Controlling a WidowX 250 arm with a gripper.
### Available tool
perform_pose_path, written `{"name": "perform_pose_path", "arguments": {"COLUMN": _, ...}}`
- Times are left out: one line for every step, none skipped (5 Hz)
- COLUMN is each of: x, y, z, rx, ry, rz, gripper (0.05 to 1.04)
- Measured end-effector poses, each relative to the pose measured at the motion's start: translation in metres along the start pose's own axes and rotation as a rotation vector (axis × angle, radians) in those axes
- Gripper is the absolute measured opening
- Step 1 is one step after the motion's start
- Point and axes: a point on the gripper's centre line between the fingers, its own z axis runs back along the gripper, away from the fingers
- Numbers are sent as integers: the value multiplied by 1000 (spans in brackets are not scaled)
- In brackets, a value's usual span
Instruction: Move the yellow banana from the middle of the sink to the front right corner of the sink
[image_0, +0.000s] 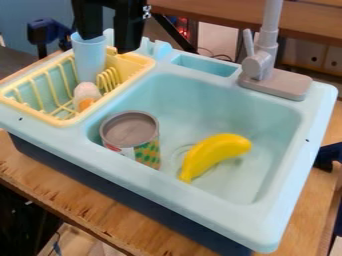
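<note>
The black gripper (108, 44) hangs from the top edge over the yellow dish rack (137, 59). Its two fingers stand apart, so it is open. The left finger overlaps the mouth of a light blue cup (89, 62), and the right one is just right of the cup; contact cannot be told. The cup stands upright in the rack. In front of it lies a small white and orange object (86, 95). Inside the sink basin are a closed tin can (148, 150), upright at the left, and a yellow banana (212, 152) to its right.
The light blue sink (315, 117) sits on a wooden table (100, 210). A grey faucet (259, 65) rises at its back right corner. Dark blue clamp-like parts stand at the upper left and right edge. A wooden surface (220, 12) crosses behind.
</note>
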Motion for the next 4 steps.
{"name": "perform_pose_path", "arguments": {"x": 1, "y": -1, "z": -8, "rx": -7, "ry": 28, "rz": -3, "gripper": 1009}}
{"name": "perform_pose_path", "arguments": {"x": 9, "y": -30, "z": -19, "rx": 3, "ry": 19, "rz": -108, "gripper": 1009}}
{"name": "perform_pose_path", "arguments": {"x": 17, "y": -63, "z": -26, "rx": -4, "ry": -15, "rz": -206, "gripper": 1009}}
{"name": "perform_pose_path", "arguments": {"x": 18, "y": -91, "z": -36, "rx": -5, "ry": -28, "rz": -322, "gripper": 1009}}
